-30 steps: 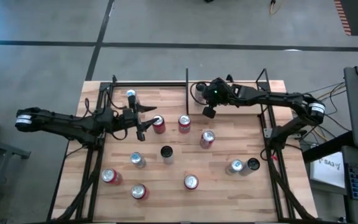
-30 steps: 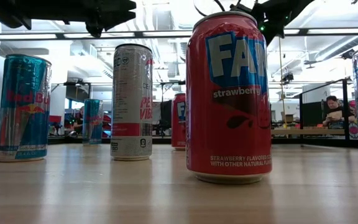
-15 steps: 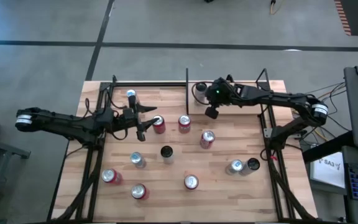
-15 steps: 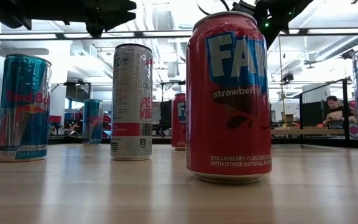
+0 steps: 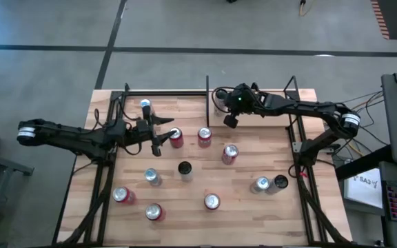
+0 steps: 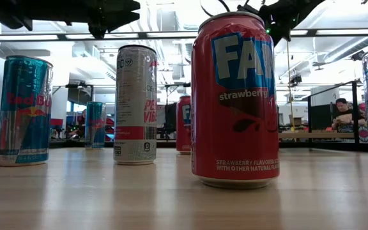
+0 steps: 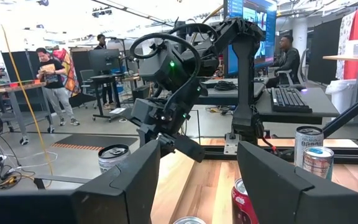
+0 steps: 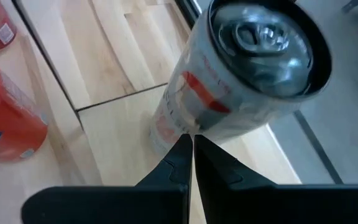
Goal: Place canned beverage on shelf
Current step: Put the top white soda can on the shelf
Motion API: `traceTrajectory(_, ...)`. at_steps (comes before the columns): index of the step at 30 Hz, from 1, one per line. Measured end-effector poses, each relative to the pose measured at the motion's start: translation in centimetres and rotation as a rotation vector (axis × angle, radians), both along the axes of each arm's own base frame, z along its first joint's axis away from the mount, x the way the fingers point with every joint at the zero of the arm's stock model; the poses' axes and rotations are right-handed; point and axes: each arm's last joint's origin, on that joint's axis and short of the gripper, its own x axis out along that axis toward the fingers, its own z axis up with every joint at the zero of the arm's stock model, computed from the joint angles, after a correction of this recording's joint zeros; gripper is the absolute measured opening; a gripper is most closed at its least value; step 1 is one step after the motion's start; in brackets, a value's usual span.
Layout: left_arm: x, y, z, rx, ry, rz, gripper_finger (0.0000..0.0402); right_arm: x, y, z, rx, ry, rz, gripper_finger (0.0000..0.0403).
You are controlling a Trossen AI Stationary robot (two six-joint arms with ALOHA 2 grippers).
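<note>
Right gripper (image 5: 230, 121) shut, empty, fingertips just before silver can (image 8: 241, 81) upright on shelf (image 8: 123, 124); left gripper (image 5: 163, 134) half-open, empty, hovering beside red can (image 5: 176, 138).

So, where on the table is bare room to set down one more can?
The widest bare patch is the table's front right corner, in front of the silver can and black can. Another lies right of the rightmost red can, up to the right arm. The middle is crowded, most near the left gripper.
</note>
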Motion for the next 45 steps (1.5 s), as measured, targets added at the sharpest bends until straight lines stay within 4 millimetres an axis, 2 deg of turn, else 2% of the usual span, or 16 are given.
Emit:
traceTrajectory(7,0.0,0.0,0.0,-0.004,-0.002,0.002,0.0201,-0.7,0.4,0.4,0.063,-0.003,-0.031,0.0009)
traceTrajectory(11,-0.1,0.2,0.0,-0.019,-0.008,0.081,0.0201,-0.7,0.7,0.6,0.141,-0.048,0.015,0.0009)
traceTrajectory(21,-0.2,1.5,0.0,0.088,0.035,0.164,0.0201,-0.2,0.5,1.1,0.134,-0.125,0.018,0.0009)
traceTrajectory(29,-0.2,2.2,0.0,0.168,0.054,0.098,0.0201,-0.2,0.5,1.1,0.18,-0.16,-0.034,0.0009)
traceTrajectory(37,-0.2,2.1,0.0,0.105,0.032,0.087,0.0201,-1.3,1.1,0.0,0.325,-0.052,-0.142,0.0009)
traceTrajectory(45,-0.2,2.2,0.1,0.096,0.018,0.099,0.0201,-0.9,1.2,0.3,0.314,-0.103,-0.142,0.0009)
